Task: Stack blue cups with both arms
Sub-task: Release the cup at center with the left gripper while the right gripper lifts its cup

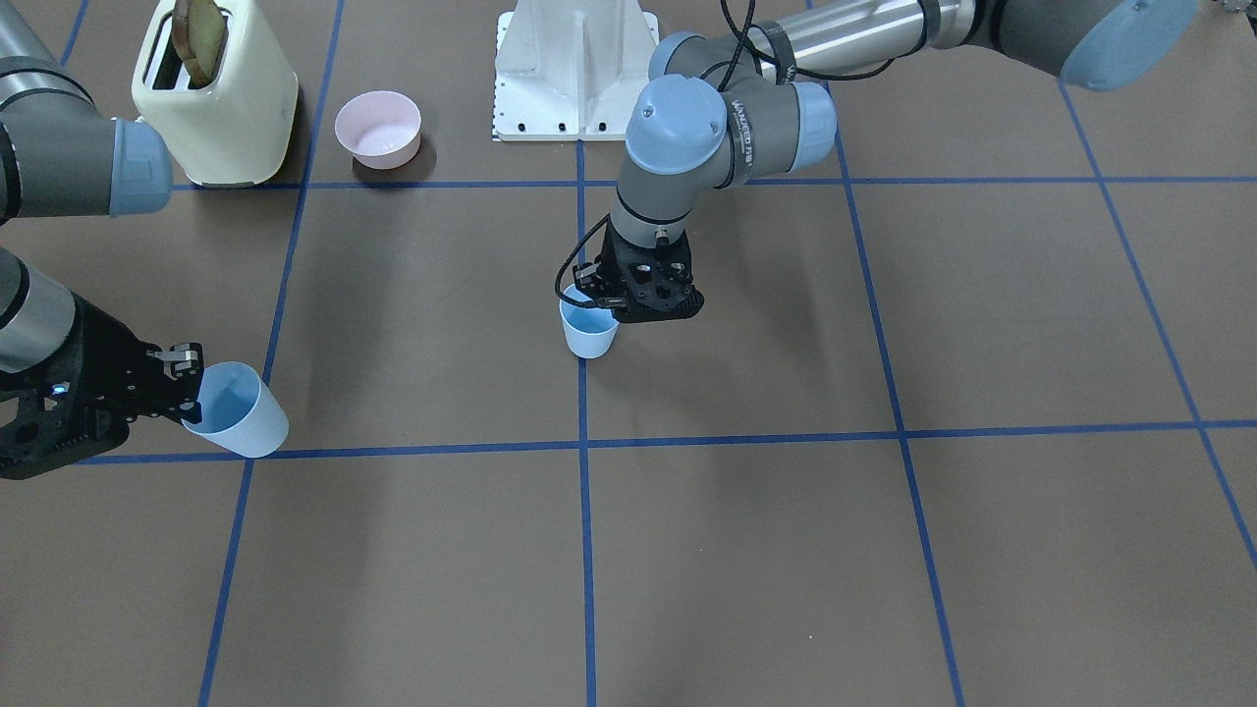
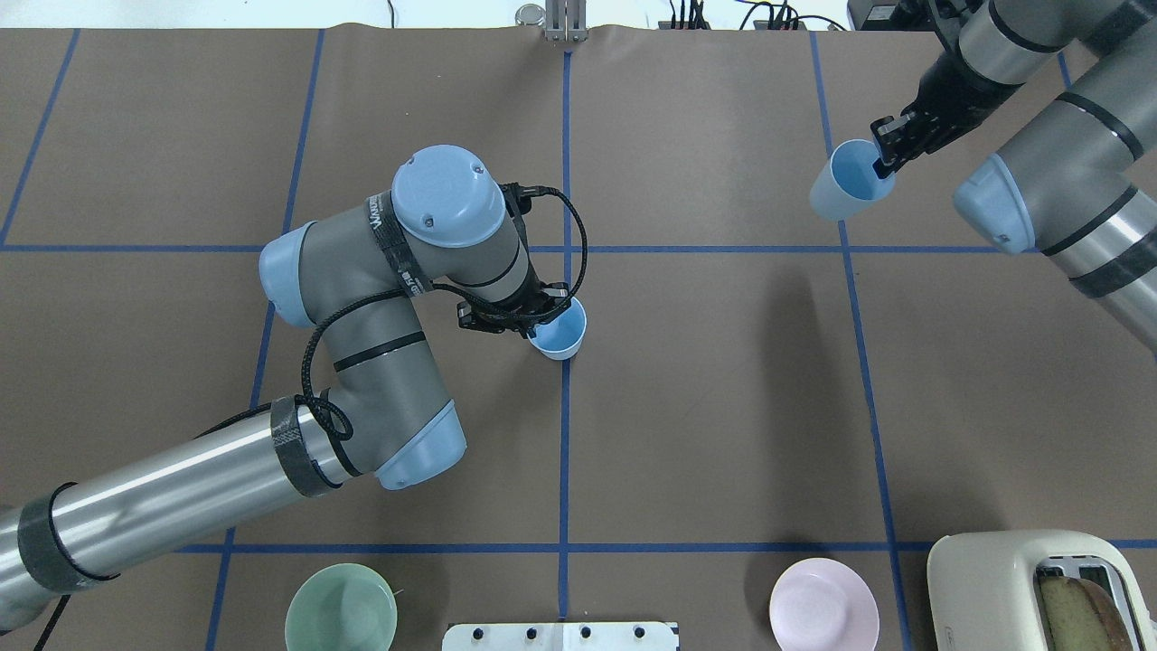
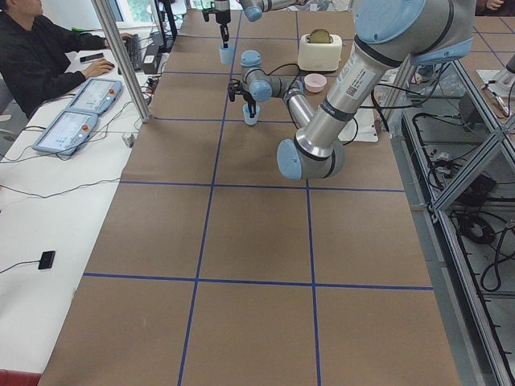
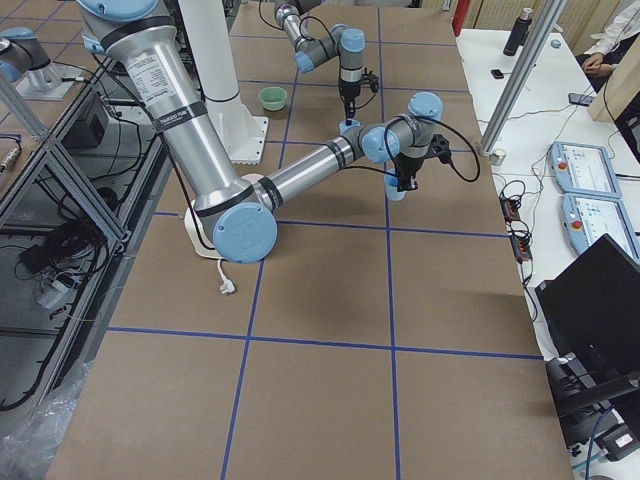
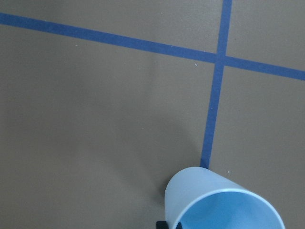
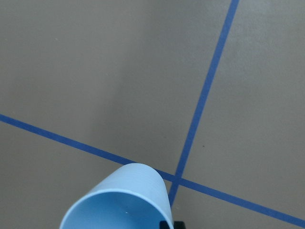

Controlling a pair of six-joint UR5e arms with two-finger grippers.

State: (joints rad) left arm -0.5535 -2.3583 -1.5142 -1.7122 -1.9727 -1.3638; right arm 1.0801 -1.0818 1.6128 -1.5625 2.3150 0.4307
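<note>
One blue cup [image 2: 562,333] is upright near the table's middle, on or just above the blue tape line. My left gripper [image 2: 545,314] is shut on its rim, one finger inside the cup. The cup also shows in the front view [image 1: 589,334] and low in the left wrist view [image 5: 224,202]. The second blue cup [image 2: 845,185] hangs upright above the far right part of the table. My right gripper [image 2: 881,163] is shut on its rim. It shows in the front view [image 1: 239,409] and in the right wrist view [image 6: 121,200]. The two cups are far apart.
A cream toaster [image 2: 1030,588] with a bread slice and a pink bowl [image 2: 823,606] sit near the robot's right side. A mint-green bowl [image 2: 341,610] sits on the near left. The white base pedestal [image 1: 576,69] stands between them. An operator [image 3: 36,48] sits beside the table.
</note>
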